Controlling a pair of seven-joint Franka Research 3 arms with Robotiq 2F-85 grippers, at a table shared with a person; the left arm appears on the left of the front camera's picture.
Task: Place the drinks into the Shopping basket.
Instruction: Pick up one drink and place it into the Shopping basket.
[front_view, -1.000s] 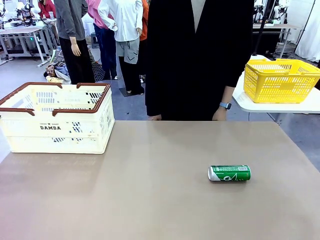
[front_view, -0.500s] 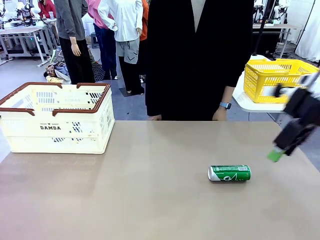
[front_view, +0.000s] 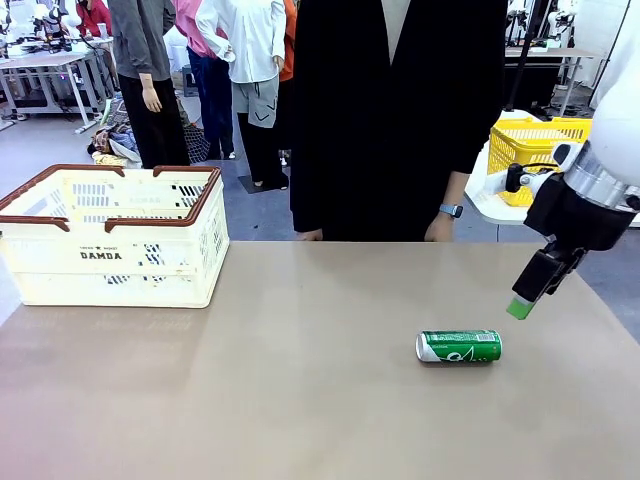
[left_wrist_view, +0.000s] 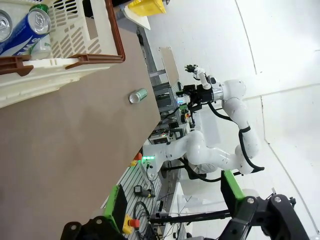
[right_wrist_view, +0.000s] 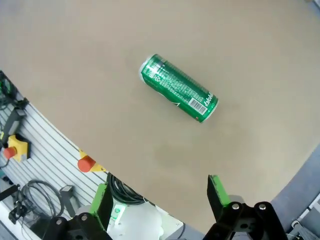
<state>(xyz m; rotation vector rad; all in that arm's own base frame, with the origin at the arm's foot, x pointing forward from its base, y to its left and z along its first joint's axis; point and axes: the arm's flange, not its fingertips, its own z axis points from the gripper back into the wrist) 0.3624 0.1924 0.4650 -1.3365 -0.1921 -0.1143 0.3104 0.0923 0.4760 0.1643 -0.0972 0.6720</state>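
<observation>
Left pincer (left_wrist_view: 175, 200): fingers spread wide, nothing between them. It looks out over the left part of the tabletop (front_view: 300, 400).

Green can (front_view: 458, 346): lies on its side on the tabletop, right of the middle and toward the near half, with its silver top pointing left. Bare surface all around it, nothing touching it. In the right wrist view the same green can (right_wrist_view: 178, 88) lies slantwise, barcode visible near one end.

Right pincer (front_view: 522, 303): comes in from the right edge and hangs in the air above the tabletop, to the right of the can and a little farther off, not in contact with it. One green-padded tip points down and left. In the right wrist view the right pincer (right_wrist_view: 160, 197) stands open and empty.

Shopping basket (front_view: 110, 262): far left of the tabletop, upright, brown handles folded on the rim, "DAMDA" facing the robot. The left wrist view shows a blue can (left_wrist_view: 22, 34) lying inside it.

Person (front_view: 400, 120): stands at the far edge, dark clothes, hands low at the table edge, wristwatch (front_view: 451, 211) on one wrist.

Yellow mesh basket (front_view: 530, 140): far right, on a white side table (front_view: 500, 205) beyond the tabletop.
</observation>
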